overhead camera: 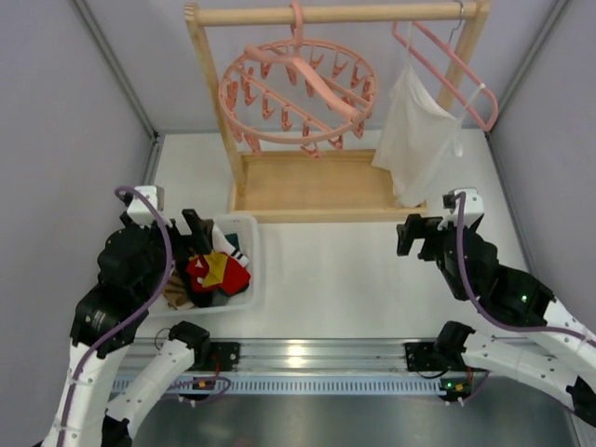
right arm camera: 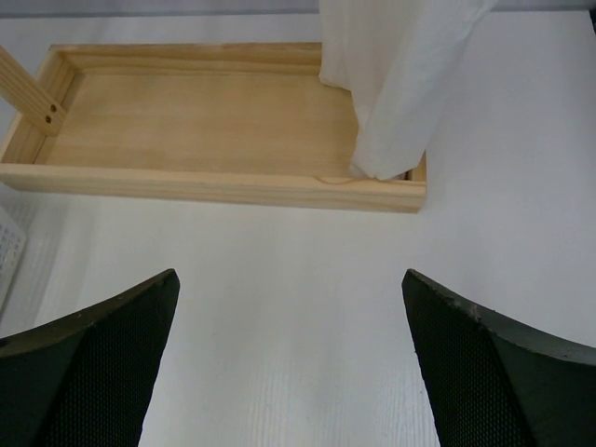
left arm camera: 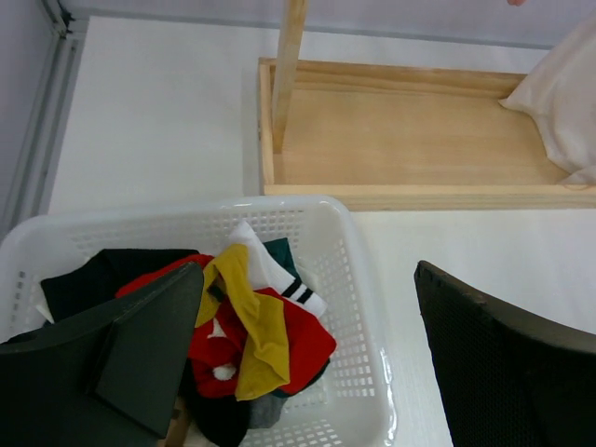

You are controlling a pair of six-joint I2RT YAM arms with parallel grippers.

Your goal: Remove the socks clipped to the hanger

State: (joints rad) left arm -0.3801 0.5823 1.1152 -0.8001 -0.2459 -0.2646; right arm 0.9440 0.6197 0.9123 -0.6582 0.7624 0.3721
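Plain grey walls (overhead camera: 56, 93) on three sides, metal strips at the corners. White table (overhead camera: 345, 279); a wooden rack (overhead camera: 307, 186) stands at its far end, tray base flat on the top — metal rail (overhead camera: 317, 354) along the near edge.

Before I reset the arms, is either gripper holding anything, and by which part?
Nothing is held. The left gripper hangs open above the socks in the basket; the right gripper is open too, nothing between its fingers.

White-and-black arms (overhead camera: 101, 317), purple cables (overhead camera: 169, 250), black mesh-textured pincer fingers (right arm camera: 93, 372)
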